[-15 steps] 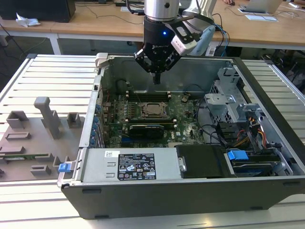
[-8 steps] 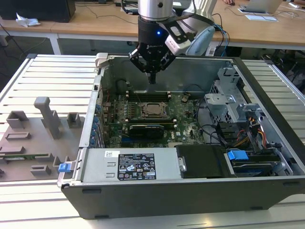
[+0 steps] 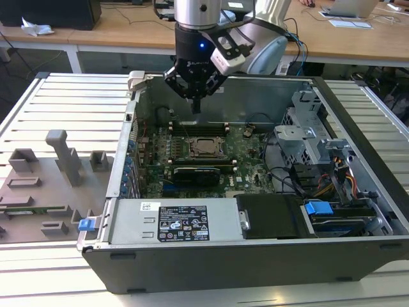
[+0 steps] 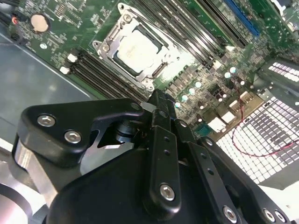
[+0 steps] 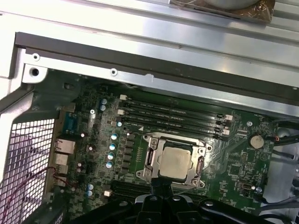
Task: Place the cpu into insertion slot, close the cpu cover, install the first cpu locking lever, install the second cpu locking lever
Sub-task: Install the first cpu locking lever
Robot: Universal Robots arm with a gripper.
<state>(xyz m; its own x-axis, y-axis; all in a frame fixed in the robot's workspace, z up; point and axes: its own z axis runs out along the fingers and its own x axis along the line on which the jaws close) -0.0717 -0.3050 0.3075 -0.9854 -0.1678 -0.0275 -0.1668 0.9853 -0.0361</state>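
The arm's black gripper [image 3: 196,107] hangs over the open grey metal computer case [image 3: 358,137], which lies on its side on the slatted aluminium table [image 3: 70,105]. Its fingers are pressed together into one narrow tip and there is nothing between them. The tip is in the air above the green motherboard [image 3: 246,169], clear of everything and towards the case's far wall in the exterior view.

The small square cpu with its dull silver-grey top [image 5: 175,163] sits down in the square black-framed insertion slot [image 3: 192,148] in the middle of the board. The thin silvery metal cpu cover [image 5: 175,143] lies flat over it, framing the chip through its square opening. From here I cannot tell whether the locking levers along the socket's edges are hooked down.

Around the socket it is crowded. The long narrow black memory slots [image 5: 173,116] run alongside it on the side nearer the case wall. A long black card [image 3: 198,173] stands on the other side, nearer the grey power supply box [image 3: 134,224] with its black label. A round silver coin battery [image 5: 256,141] sits near one corner of the socket, and the perforated rear grille [image 5: 23,158] has a thin red wire across it. On the exterior view's right are the grey metal drive cage [image 3: 307,137], bundled cables and a blue plastic tab [image 3: 318,208]. Grey plastic fixtures [image 3: 64,157] stand on the table on that view's left.
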